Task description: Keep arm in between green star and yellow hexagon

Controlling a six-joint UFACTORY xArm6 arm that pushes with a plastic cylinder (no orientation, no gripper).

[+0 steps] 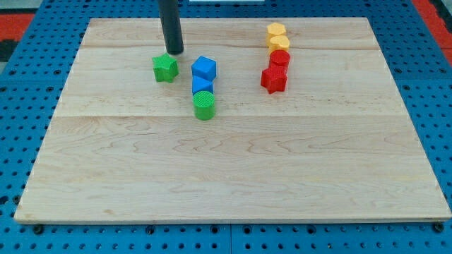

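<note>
The green star [164,68] lies on the wooden board at the upper left. The yellow hexagon [275,31] lies at the upper right, with a second yellow block [280,43] touching it just below. My tip [174,52] is the lower end of the dark rod coming down from the view's top. It stands just above and slightly right of the green star, nearly touching it, and far to the left of the yellow hexagon.
A blue cube [205,68] and a second blue block [202,85] sit right of the star, with a green cylinder [204,106] below them. A red block [280,58] and a red star [273,79] sit under the yellow blocks. The board [233,169] rests on a blue pegboard.
</note>
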